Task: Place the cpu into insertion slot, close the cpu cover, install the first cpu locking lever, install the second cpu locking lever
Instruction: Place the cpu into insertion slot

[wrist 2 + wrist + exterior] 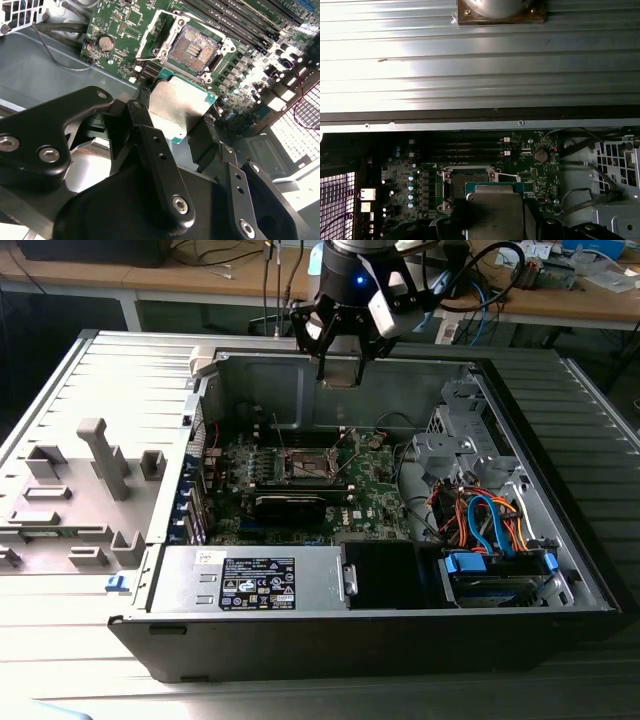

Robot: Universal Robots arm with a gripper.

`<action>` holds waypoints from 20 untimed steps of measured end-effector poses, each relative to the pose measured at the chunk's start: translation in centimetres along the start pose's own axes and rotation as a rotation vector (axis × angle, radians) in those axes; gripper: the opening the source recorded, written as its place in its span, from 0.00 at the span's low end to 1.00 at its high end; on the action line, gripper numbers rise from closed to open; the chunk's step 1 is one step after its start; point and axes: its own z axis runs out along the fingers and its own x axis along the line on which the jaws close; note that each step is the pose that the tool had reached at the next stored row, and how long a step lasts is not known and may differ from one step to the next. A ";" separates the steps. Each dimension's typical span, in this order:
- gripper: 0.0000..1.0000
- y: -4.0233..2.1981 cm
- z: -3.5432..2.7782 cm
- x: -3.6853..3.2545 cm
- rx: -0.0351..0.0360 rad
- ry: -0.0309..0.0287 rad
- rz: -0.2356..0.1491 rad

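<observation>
Hanging over the open computer case (560,540), the gripper (340,378) is clamped on the cpu (180,105): in the second wrist view its black fingers (142,120) press the chip from two opposite sides, the grey metal top facing the camera. The cpu is in the air, apart from the green motherboard (372,480), and the insertion slot (192,49) lies below it with its dark contact field uncovered inside the silver frame. A round coin battery (105,43) sits near the slot on one side and long memory slots (240,25) run on the other. The case lies on its side on a grey ribbed table (100,370). On the exterior view's left, some grey fixture blocks (100,455) stand on this table. Inside the case, a silver power supply (260,582) is at the near edge, and blue and orange cables (490,522) are on the exterior view's right. Behind the table stands a wooden bench (200,280) with cables on it.
</observation>
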 end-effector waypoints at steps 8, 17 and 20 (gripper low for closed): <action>0.55 -0.22 0.05 0.17 0.0001 0.0000 0.000; 0.55 -0.38 0.07 0.24 0.0000 0.0000 0.000; 0.55 -0.40 0.08 0.24 0.0000 0.0000 0.000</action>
